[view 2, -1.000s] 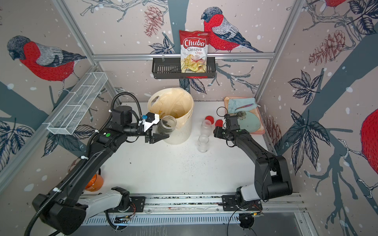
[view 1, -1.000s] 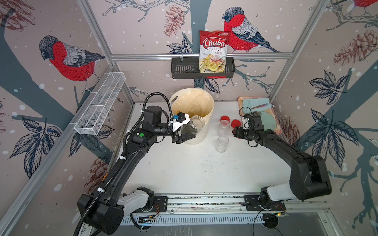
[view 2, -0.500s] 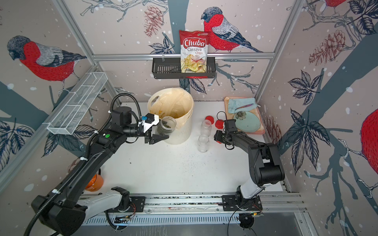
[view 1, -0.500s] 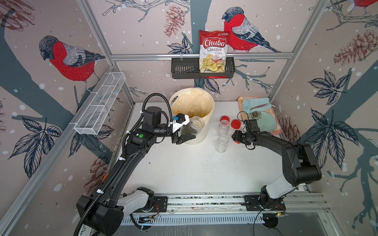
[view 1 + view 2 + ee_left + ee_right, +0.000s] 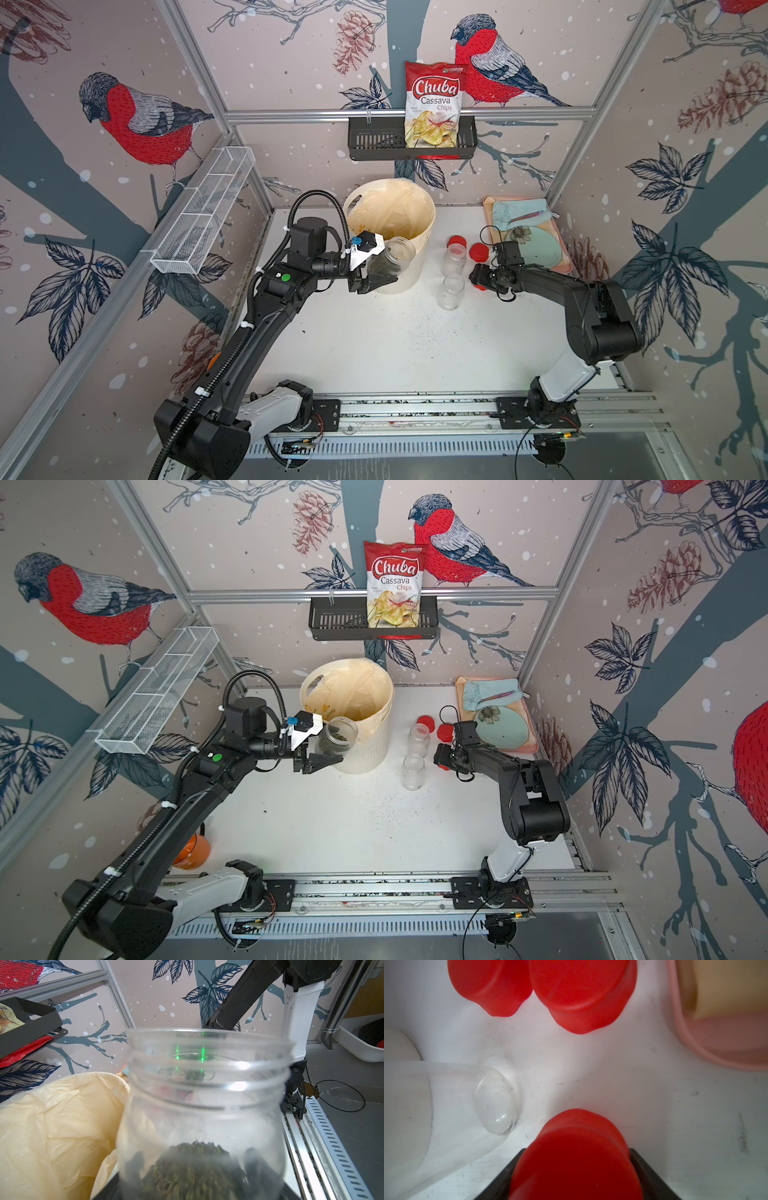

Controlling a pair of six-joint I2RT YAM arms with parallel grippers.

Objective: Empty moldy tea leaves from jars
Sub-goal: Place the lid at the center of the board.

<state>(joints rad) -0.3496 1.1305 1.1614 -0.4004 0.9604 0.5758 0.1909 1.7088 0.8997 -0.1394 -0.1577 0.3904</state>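
White table (image 5: 374, 340): left pincer's (image 5: 376, 271) jar (image 5: 203, 1105) blurred, right pincer (image 5: 478, 276) half-hides lid (image 5: 478, 286).

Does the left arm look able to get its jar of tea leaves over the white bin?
Likely yes: the left claw holds the open jar beside the rim of the bin, nothing stands between them, and a short lift should do.

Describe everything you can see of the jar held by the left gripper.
The jar is small, clear and plastic-looking, with a threaded neck and an open mouth, its lid off. A dark greenish mass of tea leaves sits at its bottom. The left gripper is shut on its lower body, holding it tilted above the table, next to the rim of the white bin. Whether it touches the white bin cannot be told.
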